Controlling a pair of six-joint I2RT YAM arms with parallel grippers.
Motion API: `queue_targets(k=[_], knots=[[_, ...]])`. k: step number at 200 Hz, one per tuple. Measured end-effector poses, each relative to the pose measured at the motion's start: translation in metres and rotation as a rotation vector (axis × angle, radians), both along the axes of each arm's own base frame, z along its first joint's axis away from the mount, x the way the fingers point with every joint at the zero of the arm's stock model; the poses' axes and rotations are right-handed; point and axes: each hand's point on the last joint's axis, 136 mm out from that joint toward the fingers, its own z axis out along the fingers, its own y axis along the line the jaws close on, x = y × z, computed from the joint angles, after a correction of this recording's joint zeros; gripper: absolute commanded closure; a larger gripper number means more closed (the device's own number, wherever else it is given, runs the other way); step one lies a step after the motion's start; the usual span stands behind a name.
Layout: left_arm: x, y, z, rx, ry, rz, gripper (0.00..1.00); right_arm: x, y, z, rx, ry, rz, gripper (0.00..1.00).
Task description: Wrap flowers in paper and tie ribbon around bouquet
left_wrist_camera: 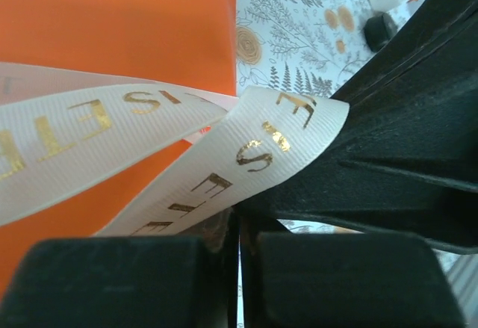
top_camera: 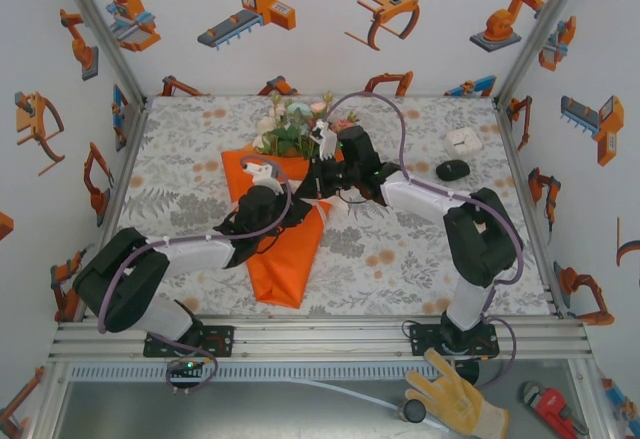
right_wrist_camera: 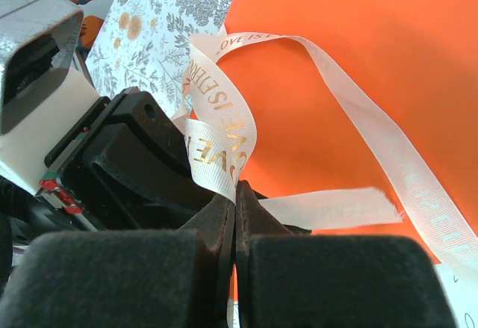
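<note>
Left gripper is closed, its dark padded jaws pinching a fold of the narrow cream ribbon with gold lettering. The right gripper is likewise closed on a loop of the same ribbon, with a short cut tail lying loose just beside it. The two stand almost touching, the black body of each crowding the other's wrist view. Directly beyond them lies the bright orange matte paper, seen from above as a cone on the floral-patterned desk, narrow end toward the arm bases. The pink, white and cream flowers with green leaves protrude from its far, wide end. Whether the ribbon passes fully round the cone cannot be determined. Findings on risk: with both holds so close, any pull apart could bring the housings into contact. It could also draw the smooth ribbon out of one pair of pads and collapse the loop. The short tail leaves little margin and may slip through before a knot sets. The cone appears unsecured, so an upward or sideways tug on the ribbon could drag it across the desk, or let the paper unroll and spill the stems. Farther right, a small white box and a black oval object lie well apart and pose no evident hazard.
</note>
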Motion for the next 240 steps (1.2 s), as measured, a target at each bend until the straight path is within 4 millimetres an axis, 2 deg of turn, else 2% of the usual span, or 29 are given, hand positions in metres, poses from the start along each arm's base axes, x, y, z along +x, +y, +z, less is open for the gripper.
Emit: queue_targets(k=[38, 51, 59, 70, 79, 102, 113, 129, 140, 151, 182, 220, 240], knots=[[-0.004, 0.006, 0.013, -0.011, 0.006, 0.001, 1.00, 0.000, -0.001, -0.002, -0.009, 0.001, -0.004, 0.99], [-0.007, 0.011, 0.021, 0.004, -0.002, 0.008, 0.70, 0.001, -0.001, -0.001, -0.011, 0.000, -0.008, 1.00], [-0.007, 0.013, 0.027, 0.028, -0.020, 0.005, 0.59, 0.002, -0.001, 0.000, -0.013, 0.002, -0.010, 0.99], [-0.008, 0.013, 0.034, 0.057, -0.056, -0.003, 0.51, 0.003, -0.001, 0.002, -0.013, -0.002, -0.013, 0.99], [-0.007, 0.011, 0.038, 0.089, -0.091, -0.018, 0.49, 0.004, 0.000, 0.004, -0.009, -0.006, -0.014, 0.99], [-0.005, 0.005, 0.033, 0.160, -0.136, -0.049, 0.43, 0.005, 0.001, 0.007, -0.005, -0.008, -0.015, 0.99], [-0.003, 0.004, 0.026, 0.185, -0.136, -0.051, 0.45, 0.005, 0.001, 0.007, -0.005, -0.007, -0.014, 0.99], [0.000, 0.004, 0.017, 0.210, -0.126, -0.045, 0.59, 0.005, 0.001, 0.007, -0.004, -0.004, -0.016, 0.99], [0.002, 0.005, 0.013, 0.221, -0.122, -0.037, 0.61, 0.005, 0.001, 0.007, -0.003, -0.001, -0.018, 0.99], [0.003, 0.006, 0.013, 0.224, -0.124, -0.029, 0.64, 0.005, 0.001, 0.007, -0.002, 0.003, -0.019, 0.99], [0.005, 0.000, 0.011, 0.213, -0.124, -0.044, 0.85, 0.006, 0.001, 0.006, -0.005, 0.003, -0.027, 0.99], [-0.001, -0.007, 0.008, 0.193, -0.094, -0.090, 0.96, 0.010, -0.005, 0.000, -0.048, 0.002, -0.062, 0.98], [-0.007, -0.007, 0.011, 0.163, -0.061, -0.110, 1.00, 0.011, -0.008, -0.006, -0.090, -0.015, -0.071, 0.92]])
